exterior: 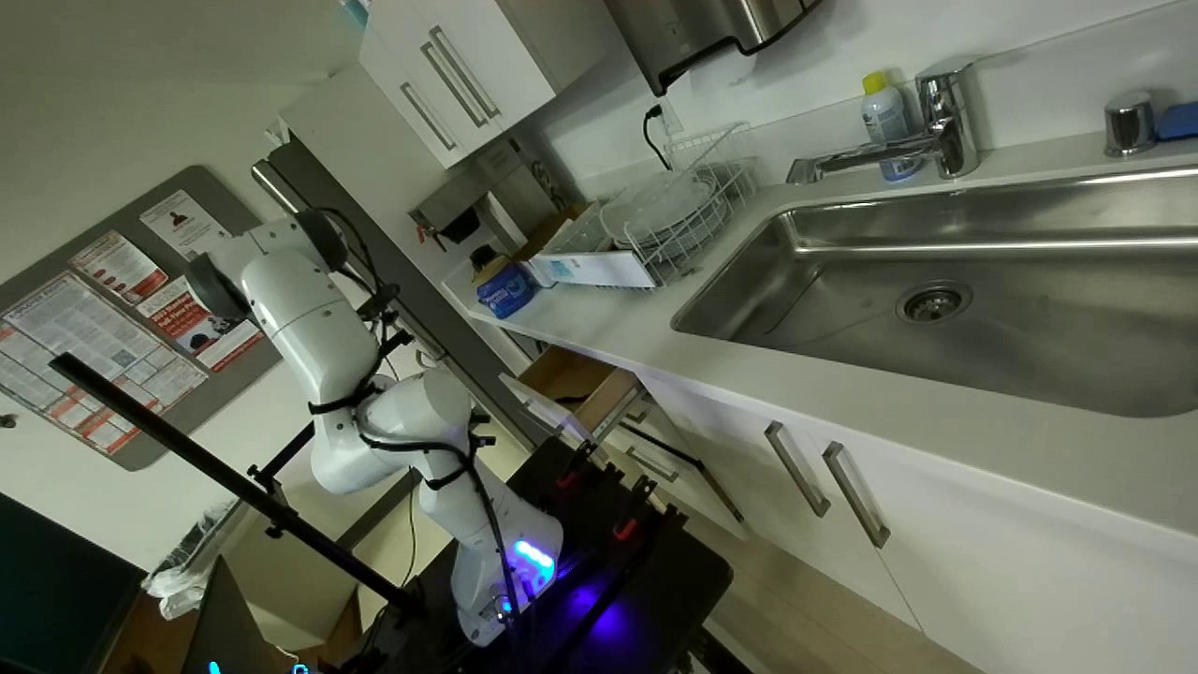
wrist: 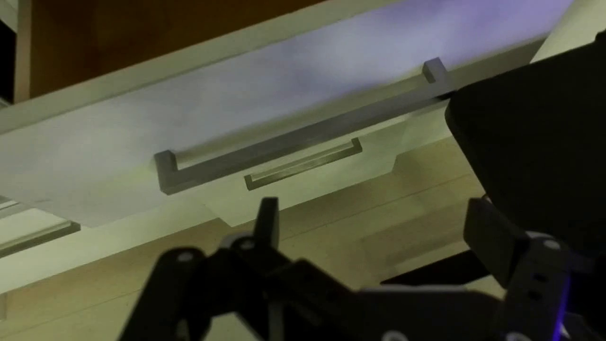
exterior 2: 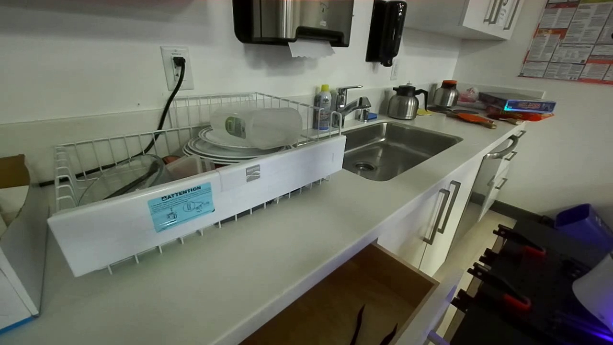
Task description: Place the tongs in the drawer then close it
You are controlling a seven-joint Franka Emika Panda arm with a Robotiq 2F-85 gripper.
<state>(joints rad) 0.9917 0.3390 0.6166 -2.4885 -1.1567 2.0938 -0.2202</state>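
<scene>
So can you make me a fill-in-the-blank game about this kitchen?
1. The tongs lie inside the pulled-out ____.
2. The gripper is ____, not shut.
3. The bottle beside the faucet has a ____ cap.

Missing words: drawer; open; yellow.

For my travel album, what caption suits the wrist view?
Robot gripper, open and empty, facing the handle of an open, white-fronted drawer.
</scene>
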